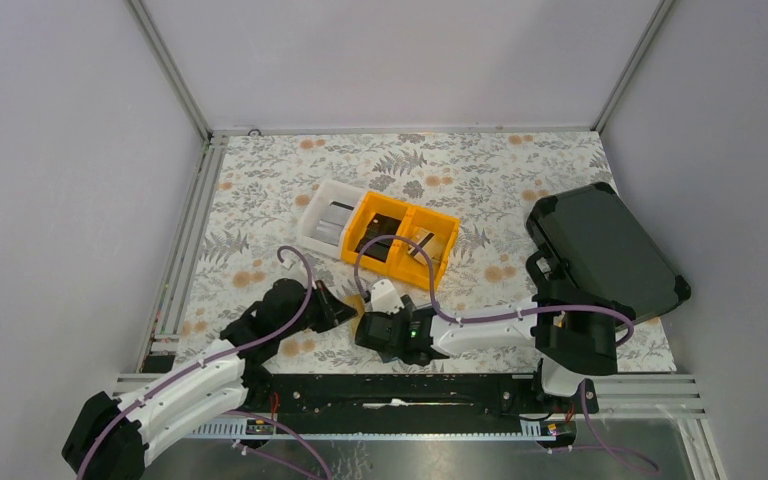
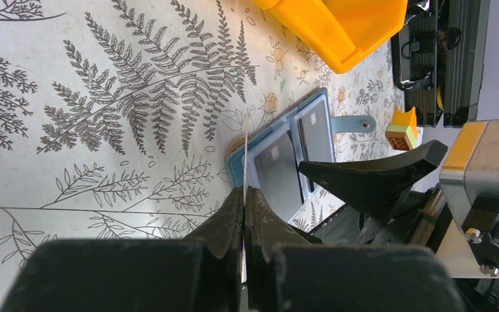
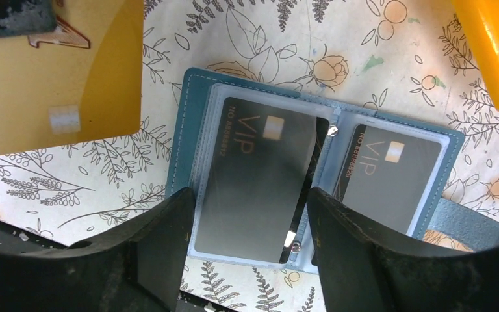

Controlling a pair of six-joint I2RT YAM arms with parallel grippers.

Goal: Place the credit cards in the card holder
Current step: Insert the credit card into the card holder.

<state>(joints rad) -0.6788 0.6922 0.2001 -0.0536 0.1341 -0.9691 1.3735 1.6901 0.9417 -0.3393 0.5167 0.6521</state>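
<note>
Left pincer [image 2: 245, 195] pressed together, pinching a gold card [image 3: 52, 71]; in the left wrist view the card shows edge-on as a thin pale line, and in the right wrist view it fills the upper left of frame, just beside the card holder [image 3: 188, 130]. Card holder lies open on the floral worktop [image 3: 377, 58], centre of the right wrist frame, teal outside with clear pockets inside and a tab [image 3: 468, 224] at lower right. One dark card [image 3: 260, 169] marked VIP sits in the left pocket and a second dark card [image 3: 390, 175] in the right pocket. Right pincer [image 3: 248, 195] spread, one finger on each side of the left pocket, nothing pinched; cannot tell if the fingers touch the holder. Orange bin [image 3: 494, 52] at the upper right corner. In the top view both arms meet low centre and hide the holder. At centre the orange bin and a white bin [image 1: 325, 222] stand side by side with more dark cards [image 1: 380, 245] inside. Black case [image 1: 600, 245] lies at right
</note>
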